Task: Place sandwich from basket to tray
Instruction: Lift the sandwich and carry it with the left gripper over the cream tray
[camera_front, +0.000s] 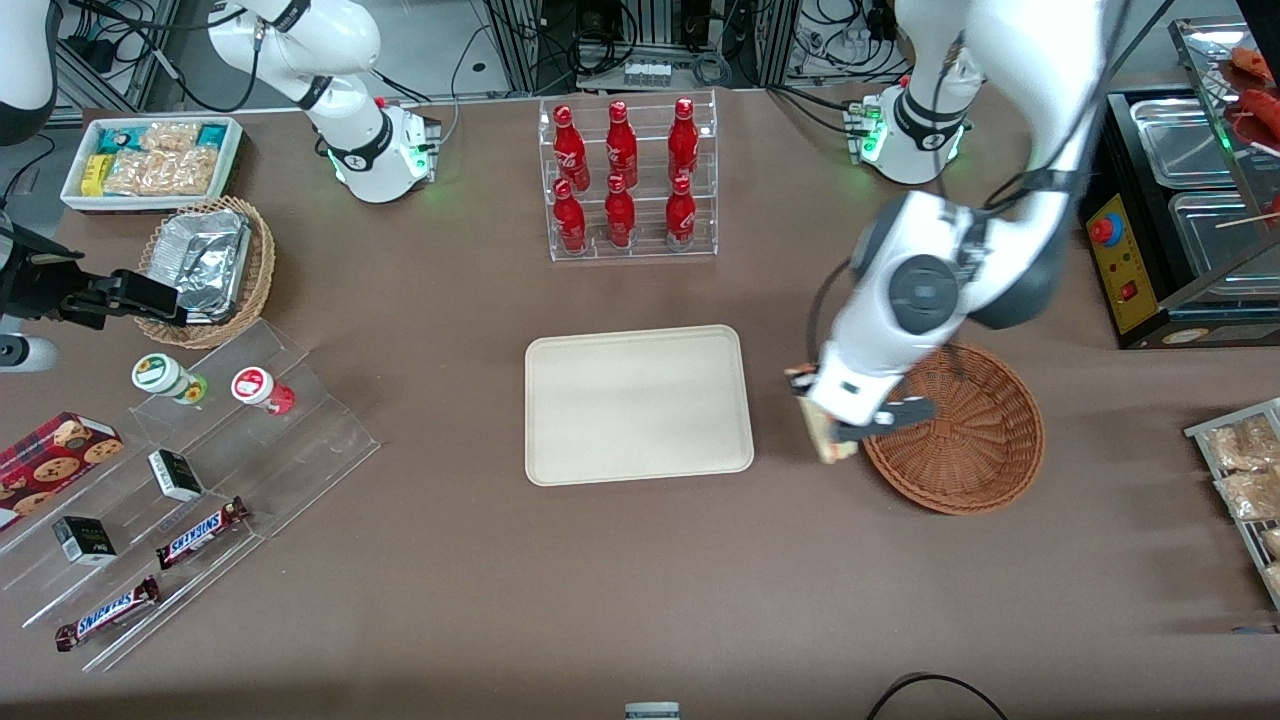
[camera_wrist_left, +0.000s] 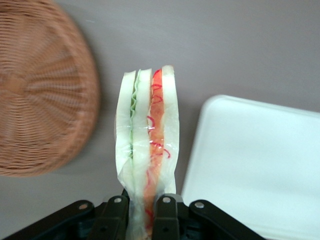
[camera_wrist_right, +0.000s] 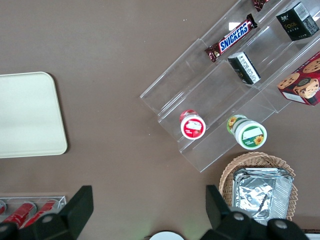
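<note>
- The left arm's gripper (camera_front: 838, 425) hangs above the brown desk (camera_front: 600, 580), in the gap between the tray (camera_front: 638, 404) and the basket (camera_front: 975, 440).
- Its jaws pinch the wrapped sandwich (camera_wrist_left: 146, 150) at one end, the wedge standing on edge with green and orange-red filling showing.
- The sandwich is out of the reddish-brown wicker basket and just beside its rim, not yet over the cream tray.
- A clear rack of red bottles (camera_front: 627, 180) stands farther from the front camera than the tray.
</note>
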